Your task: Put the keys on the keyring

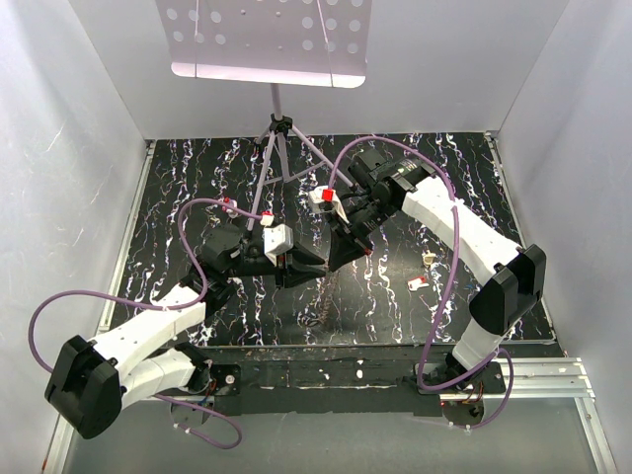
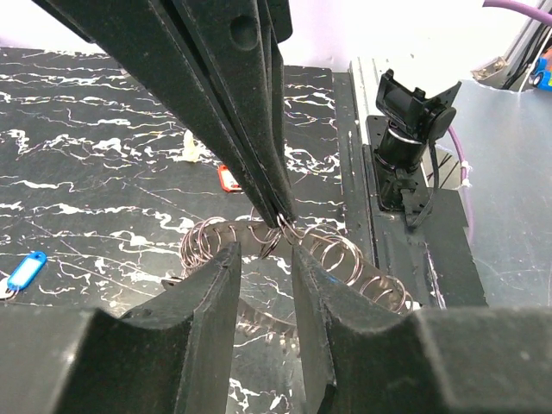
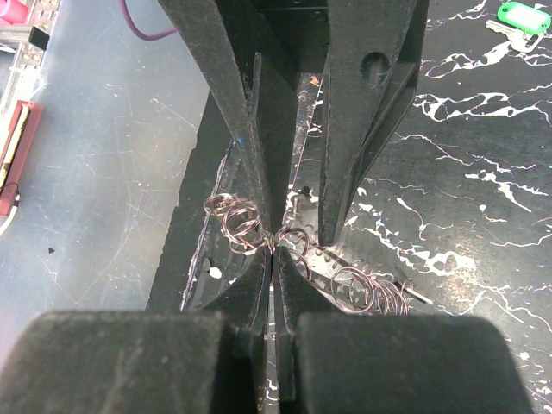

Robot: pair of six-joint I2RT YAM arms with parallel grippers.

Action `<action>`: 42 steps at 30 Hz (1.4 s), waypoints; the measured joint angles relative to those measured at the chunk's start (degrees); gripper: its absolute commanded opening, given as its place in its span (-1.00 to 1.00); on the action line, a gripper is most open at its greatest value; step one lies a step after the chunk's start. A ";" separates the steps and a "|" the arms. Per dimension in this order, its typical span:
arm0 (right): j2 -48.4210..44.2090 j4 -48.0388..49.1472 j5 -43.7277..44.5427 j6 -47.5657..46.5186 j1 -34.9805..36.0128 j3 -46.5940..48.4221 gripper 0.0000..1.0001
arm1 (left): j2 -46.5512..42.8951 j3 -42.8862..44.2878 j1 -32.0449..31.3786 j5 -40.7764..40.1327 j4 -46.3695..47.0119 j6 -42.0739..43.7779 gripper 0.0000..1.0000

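The keyring [image 2: 362,272] is a thin grey metal ring fringed with small wire loops, and it hangs well above the black marbled mat. My right gripper [image 3: 274,250] is shut on its wire; its tips [image 2: 283,220] reach down from above in the left wrist view. My left gripper [image 2: 265,254] faces it, jaws apart and straddling a loop of the keyring [image 3: 371,289] beside that pinch. In the top view both grippers [image 1: 314,269] [image 1: 334,262] meet at mid-table. Loose keys lie on the mat: red [image 2: 228,178], cream [image 2: 194,148], blue [image 2: 26,272] and green [image 3: 522,17].
A music stand's tripod [image 1: 279,138] stands at the back centre, its perforated tray [image 1: 267,39] overhead. White walls close in the left, right and back. The arms' metal base rail [image 1: 375,370] runs along the near edge, and purple cables loop from both arms.
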 measured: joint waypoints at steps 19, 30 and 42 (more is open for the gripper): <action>0.00 0.07 0.92 -0.07 -0.02 0.00 -0.97 | 0.35 -0.52 -1.16 0.15 1.01 -1.11 -1.00; -2.21 3.65 1.07 2.01 0.31 -2.25 -0.97 | -5.57 -1.60 -1.55 -8.28 -2.49 -7.45 -1.00; -2.23 5.70 2.71 3.30 0.39 -3.23 -0.97 | -6.80 -3.98 -1.68 -12.94 -2.64 -12.07 -1.00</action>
